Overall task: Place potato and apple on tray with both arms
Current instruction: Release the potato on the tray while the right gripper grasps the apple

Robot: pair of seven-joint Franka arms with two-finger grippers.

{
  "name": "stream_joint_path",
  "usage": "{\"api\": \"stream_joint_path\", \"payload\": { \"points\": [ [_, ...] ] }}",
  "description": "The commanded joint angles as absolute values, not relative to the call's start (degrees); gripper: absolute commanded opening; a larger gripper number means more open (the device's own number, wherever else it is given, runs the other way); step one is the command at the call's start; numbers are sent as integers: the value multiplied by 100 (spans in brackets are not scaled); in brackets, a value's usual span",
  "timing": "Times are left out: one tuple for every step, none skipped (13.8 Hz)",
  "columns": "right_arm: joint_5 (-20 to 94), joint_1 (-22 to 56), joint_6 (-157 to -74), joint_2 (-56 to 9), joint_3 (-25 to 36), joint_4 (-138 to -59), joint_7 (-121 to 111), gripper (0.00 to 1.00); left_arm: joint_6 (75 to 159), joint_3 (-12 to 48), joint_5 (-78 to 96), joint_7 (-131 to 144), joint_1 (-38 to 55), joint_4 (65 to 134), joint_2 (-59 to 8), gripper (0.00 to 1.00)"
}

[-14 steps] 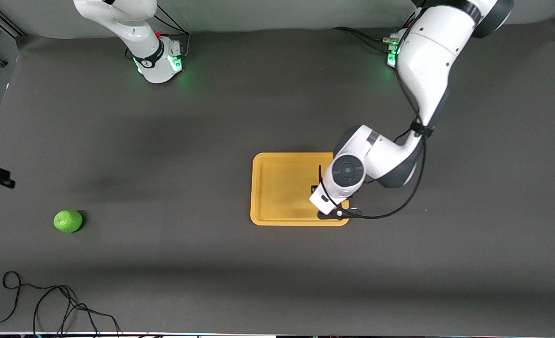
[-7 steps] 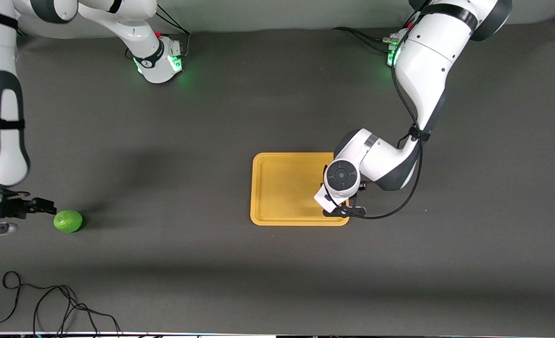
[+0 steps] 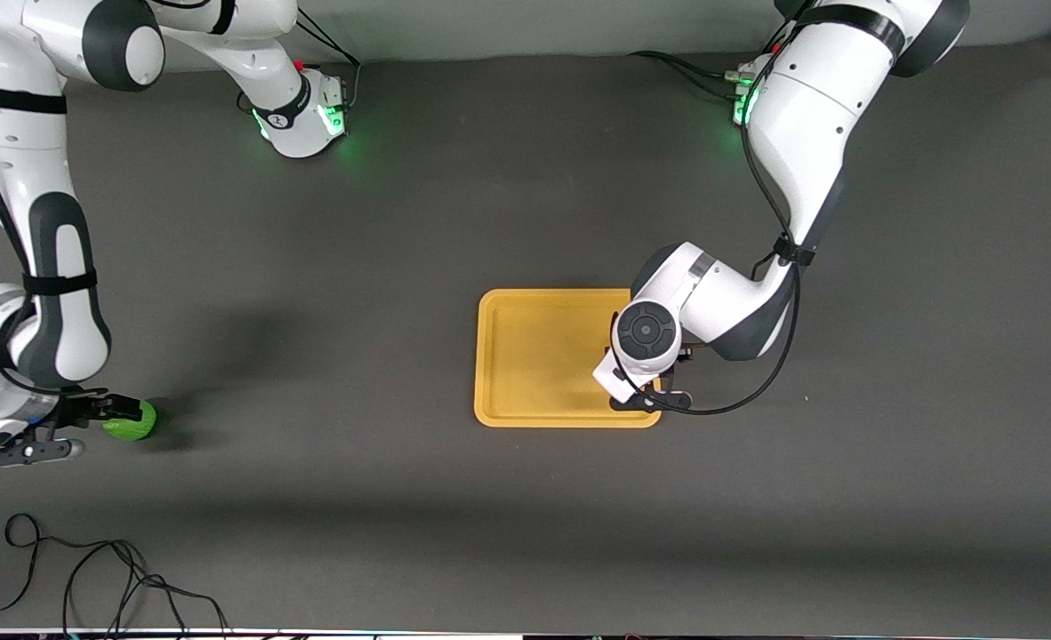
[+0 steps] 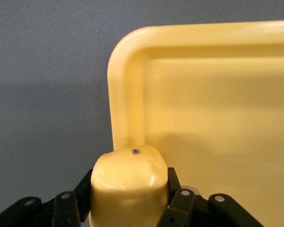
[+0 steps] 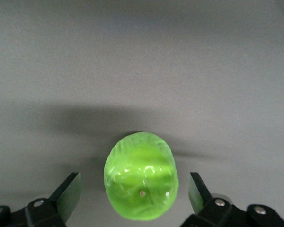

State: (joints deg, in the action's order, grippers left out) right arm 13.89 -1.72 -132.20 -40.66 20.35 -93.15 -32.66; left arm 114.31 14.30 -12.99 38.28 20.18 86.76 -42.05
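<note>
The yellow-orange tray (image 3: 534, 356) lies mid-table. My left gripper (image 3: 643, 400) is over the tray's corner nearest the front camera at the left arm's end. It is shut on the yellow-orange potato (image 4: 130, 184), which hangs just above the tray's rounded rim (image 4: 125, 94). In the front view the wrist hides the potato. The lime-green apple (image 3: 137, 424) rests on the table toward the right arm's end. My right gripper (image 3: 116, 416) is low at the apple and open. The apple (image 5: 141, 182) sits between the fingers (image 5: 68, 191) with a gap on each side.
A black cable (image 3: 90, 578) lies looped on the table near the front camera at the right arm's end. The table surface is dark grey. The arms' green-lit bases (image 3: 312, 120) stand along the back edge.
The right arm has swung in and brought its open gripper down around the apple. The left gripper with the potato has barely shifted over the tray's corner.
</note>
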Motion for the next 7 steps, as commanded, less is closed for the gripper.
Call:
{"api": "stream_joint_path", "payload": {
  "points": [
    [1643, -167, -13289, -4315, 2039, -9158, -3437, 100, 11487, 1389, -1310, 3981, 2171, 8719, -4104, 63],
    [1687, -167, -13324, -4368, 2039, -9132, -3437, 100, 11487, 1389, -1310, 3981, 2180, 8719, -4104, 63],
    [1696, -167, -13324, -4412, 2039, -9123, -3437, 100, 11496, 1389, -1310, 3981, 2188, 8719, -4104, 66],
    [1696, -167, -13324, -4438, 2039, -9114, -3437, 92, 11505, 1389, -1310, 3981, 2215, 8719, -4113, 70],
    [1688, -167, -13316, -4438, 2039, -9106, -3437, 74, 11505, 1380, -1318, 3990, 2241, 8727, -4113, 74],
    [1679, -167, -13315, -4438, 2039, -9105, -3437, 59, 11505, 1380, -1318, 3990, 2241, 8728, -4139, 76],
    [1679, -193, -13298, -4447, 2039, -9105, -3454, 49, 11505, 1380, -1318, 4095, 2241, 8728, -4166, 77]
  ]
}}
